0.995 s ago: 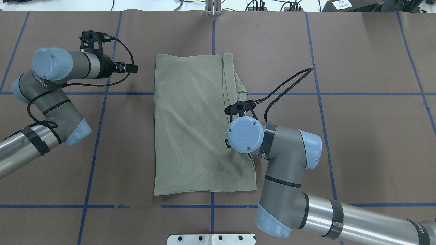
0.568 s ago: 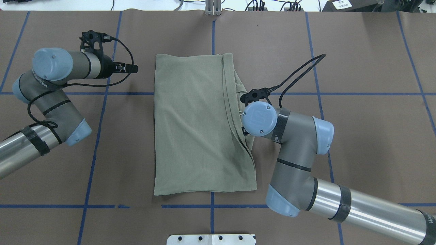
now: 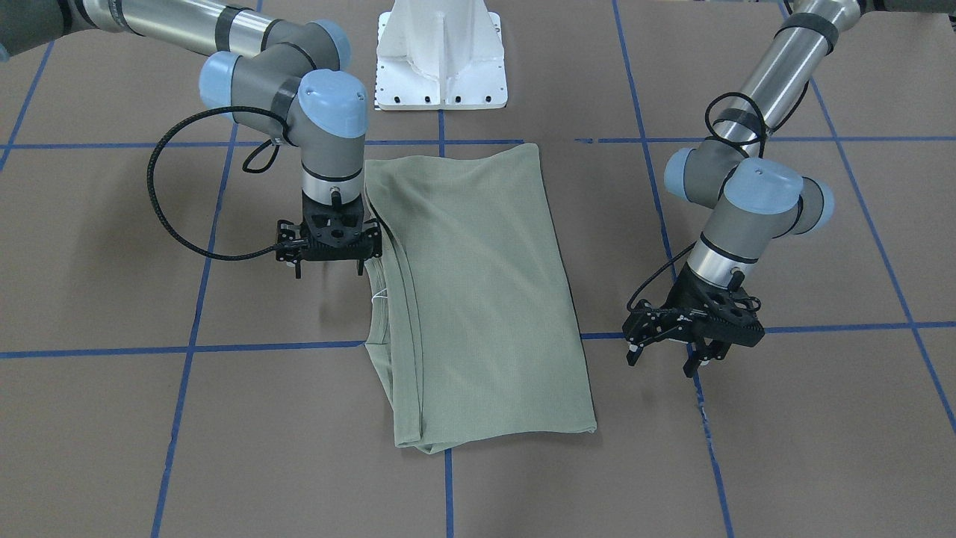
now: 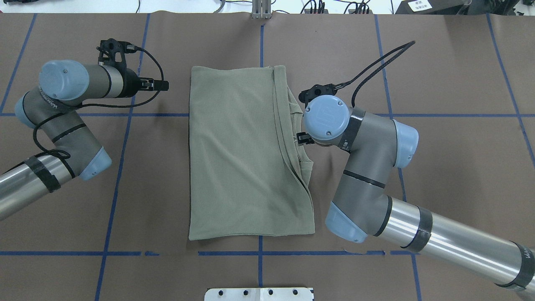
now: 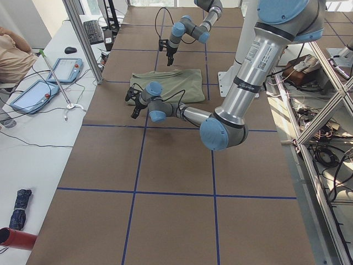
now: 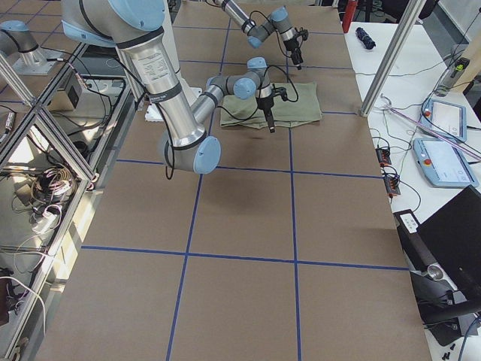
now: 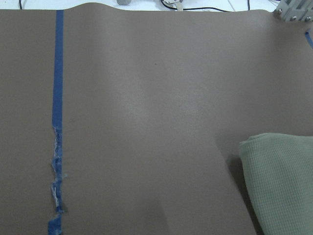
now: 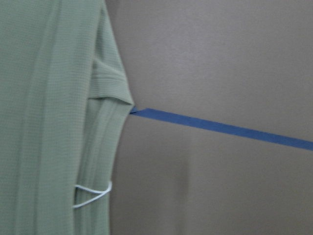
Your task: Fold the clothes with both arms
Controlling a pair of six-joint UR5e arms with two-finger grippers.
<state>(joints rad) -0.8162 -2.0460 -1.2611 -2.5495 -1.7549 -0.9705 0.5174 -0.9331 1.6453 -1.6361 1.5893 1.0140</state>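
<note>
overhead, front, sides, wrists share shirt (image 4: 234, 150)

Open table (image 4: 439, 167) rings the shirt (image 4: 234, 150); right hand (image 3: 330, 265) blocks its collar edge.

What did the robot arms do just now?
The right gripper slid away from the robot and to its right, from over the pale sage-green knit shirt out to its collar-side edge. It is open and holds nothing. The left gripper and the shirt stayed put.
</note>
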